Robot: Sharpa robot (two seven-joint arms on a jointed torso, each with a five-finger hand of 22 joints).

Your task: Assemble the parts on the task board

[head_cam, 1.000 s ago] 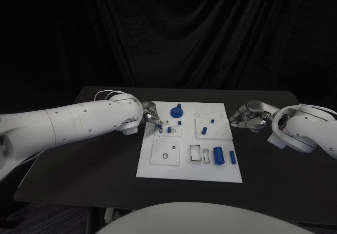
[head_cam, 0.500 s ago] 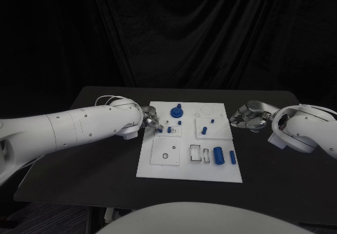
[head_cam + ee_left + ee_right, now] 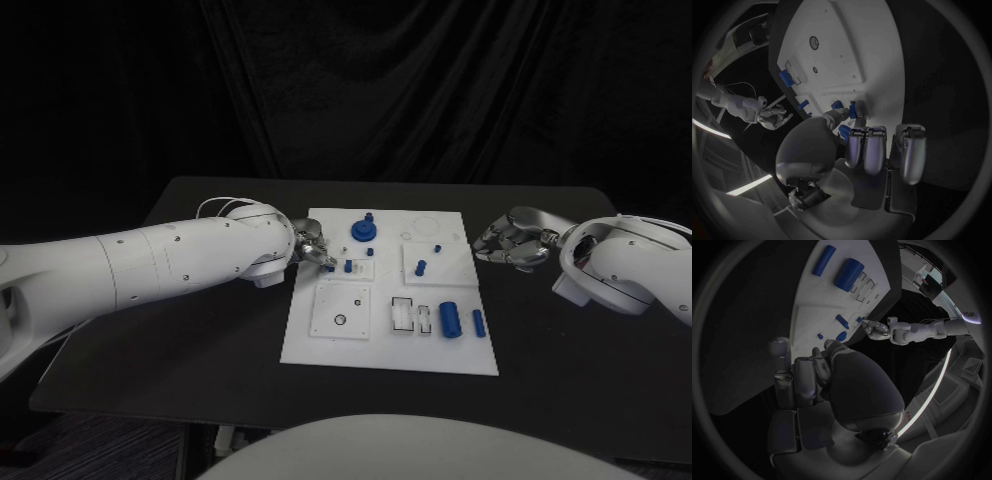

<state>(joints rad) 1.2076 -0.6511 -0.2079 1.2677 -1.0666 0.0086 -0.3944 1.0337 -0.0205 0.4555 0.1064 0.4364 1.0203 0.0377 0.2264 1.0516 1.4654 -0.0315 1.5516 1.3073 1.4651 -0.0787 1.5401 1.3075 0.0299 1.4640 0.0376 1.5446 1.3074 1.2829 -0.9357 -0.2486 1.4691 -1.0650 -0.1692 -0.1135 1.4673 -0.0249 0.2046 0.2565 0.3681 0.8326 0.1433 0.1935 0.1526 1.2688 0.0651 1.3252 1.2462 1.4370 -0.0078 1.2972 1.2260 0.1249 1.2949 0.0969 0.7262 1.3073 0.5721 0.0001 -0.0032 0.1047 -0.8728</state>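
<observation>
While both hands sit at opposite edges of the task board (image 3: 340, 345), only the left holds a part.
Left hand (image 3: 312, 247) at the board's left edge, fingertips closed on a small blue peg (image 3: 348, 266). Right hand (image 3: 508, 242) just off the right edge, fingers curled in, nothing seen in them. Blue knob (image 3: 362, 230) stands near the far end; blue cylinder (image 3: 449, 319) and slim blue bar (image 3: 477, 322) lie near the right front.
</observation>
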